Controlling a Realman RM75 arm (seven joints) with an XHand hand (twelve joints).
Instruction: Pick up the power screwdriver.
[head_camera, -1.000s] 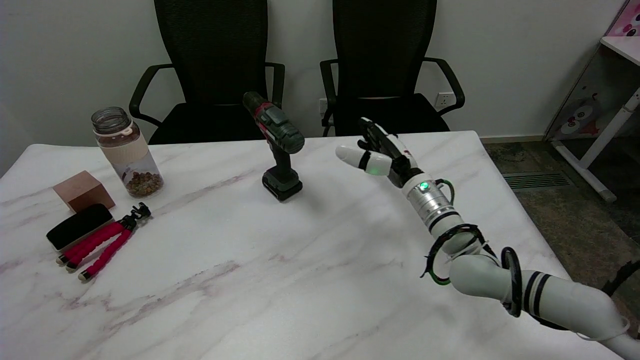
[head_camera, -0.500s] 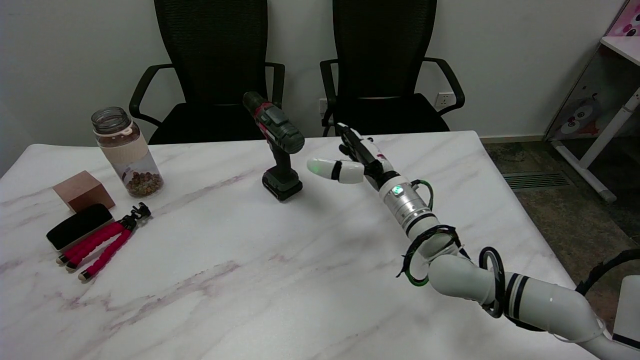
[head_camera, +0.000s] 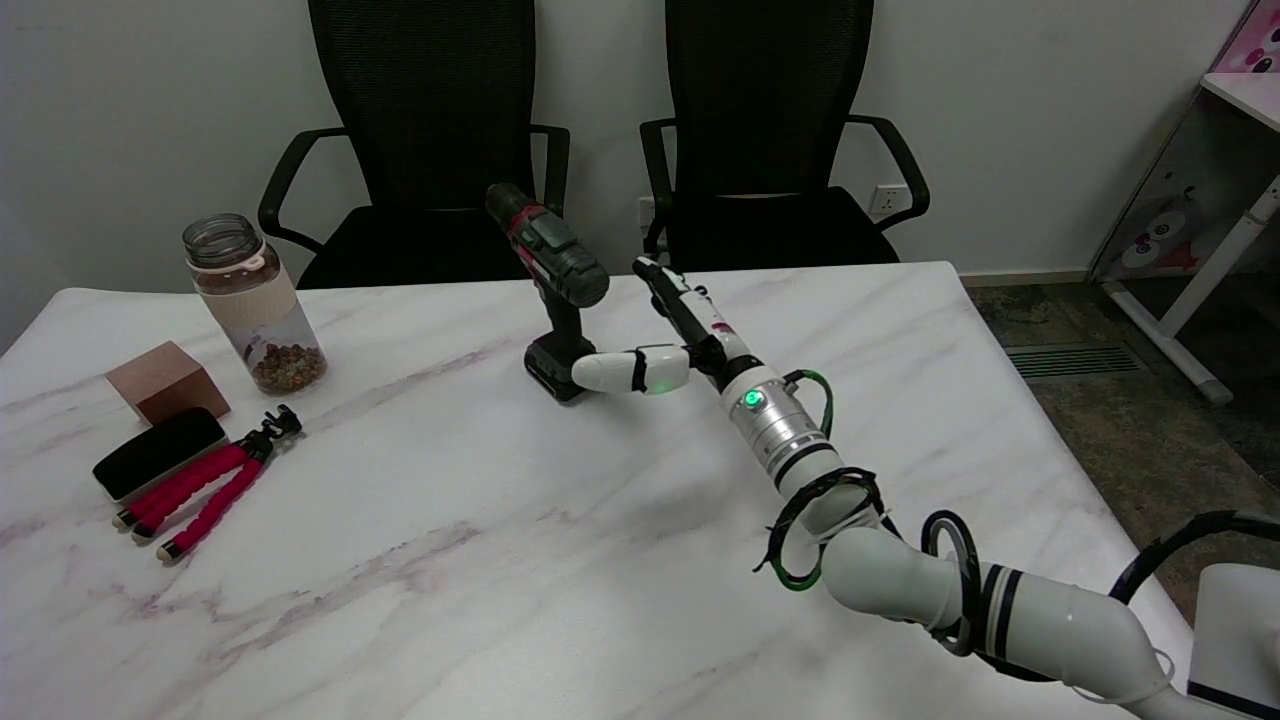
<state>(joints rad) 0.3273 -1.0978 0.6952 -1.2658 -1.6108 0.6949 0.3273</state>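
Standing upright, one power screwdriver (head_camera: 555, 290) beside one spread right hand (head_camera: 668, 335).

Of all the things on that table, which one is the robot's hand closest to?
The power screwdriver, standing upright mid-table. The open right hand is right beside its handle, while the jar, block, black case and pink tripod sit far left.

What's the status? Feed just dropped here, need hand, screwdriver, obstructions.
Right robot hand open, fingers spread, beside the power screwdriver, thumb by its base. Screwdriver upright on the marble table, not gripped. Nothing between them.
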